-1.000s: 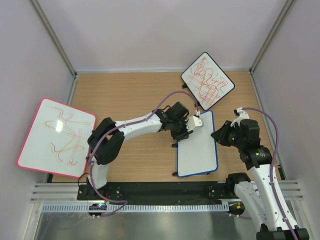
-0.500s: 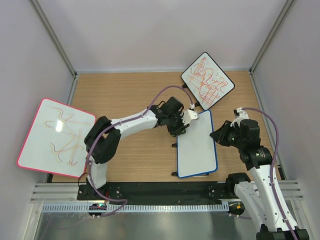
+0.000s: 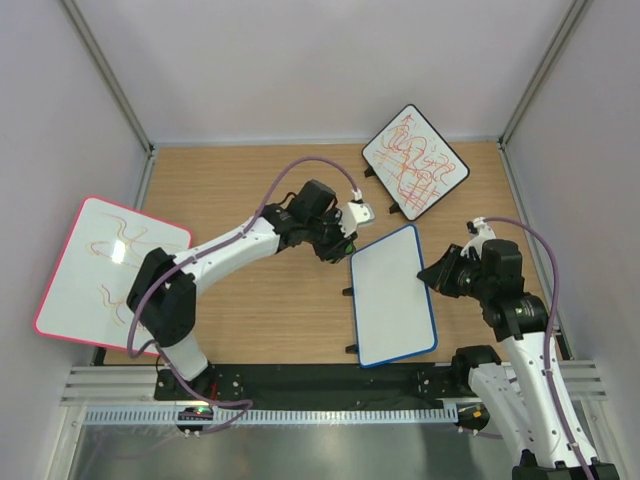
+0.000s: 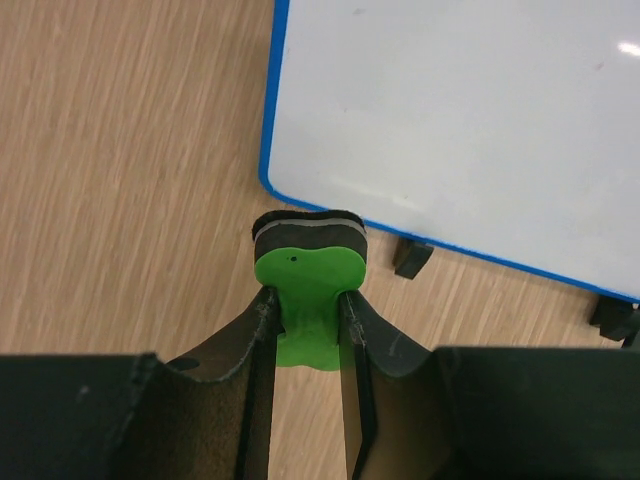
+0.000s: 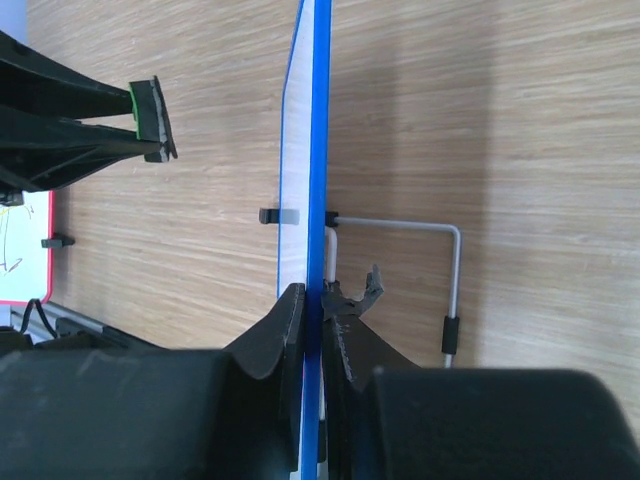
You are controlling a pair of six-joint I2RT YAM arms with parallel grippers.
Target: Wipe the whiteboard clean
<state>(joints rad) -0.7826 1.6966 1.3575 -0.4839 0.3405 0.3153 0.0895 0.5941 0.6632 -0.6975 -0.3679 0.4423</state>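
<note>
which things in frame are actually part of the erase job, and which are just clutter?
In the job:
- blue-framed whiteboard, no marks showing, its edge clamped by the right gripper
- green eraser, held in the left gripper

Lying about:
- pink-framed board, faint scribbles
- black-framed board, dense red scribbles

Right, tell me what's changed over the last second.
The left gripper, shut on the green eraser, pulled off the whiteboard at its far left corner and swung away to the left, so it now hangs over the table. The whiteboard turned a little in the overhead view. The right gripper stayed clamped on its right edge. The pink-framed board and the scribbled board did not move.
</note>
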